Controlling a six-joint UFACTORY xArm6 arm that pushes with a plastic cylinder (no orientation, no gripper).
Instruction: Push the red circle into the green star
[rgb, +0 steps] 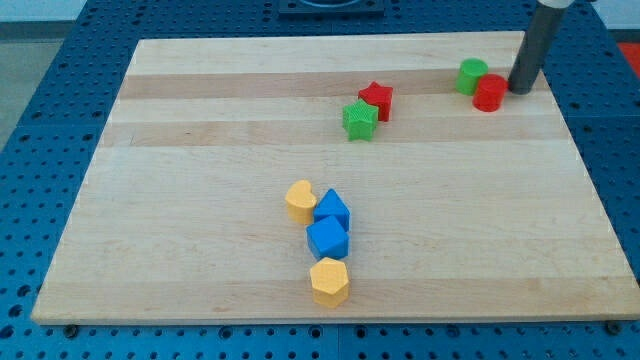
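Pale wooden counter (200, 120) on blue perforated base (40, 90), no readable writing, red circle (490, 93) touching green circle (472, 76), my tip (519, 90) just right of it, no jaws on this rod, green star (359, 119) beside red star (376, 99).

The tabletop (200, 200) is pale wood in glued strips, its grain showing, smooth with a soft satin sheen, and it lies on a blue base (40, 100) dotted with rows of holes. The red circle (490, 92), green star (360, 119), red star (377, 98), green block (472, 76), blue blocks (329, 228) and yellow blocks (329, 281) look like matt plastic. The rod (533, 45) is dark, smooth and dull.
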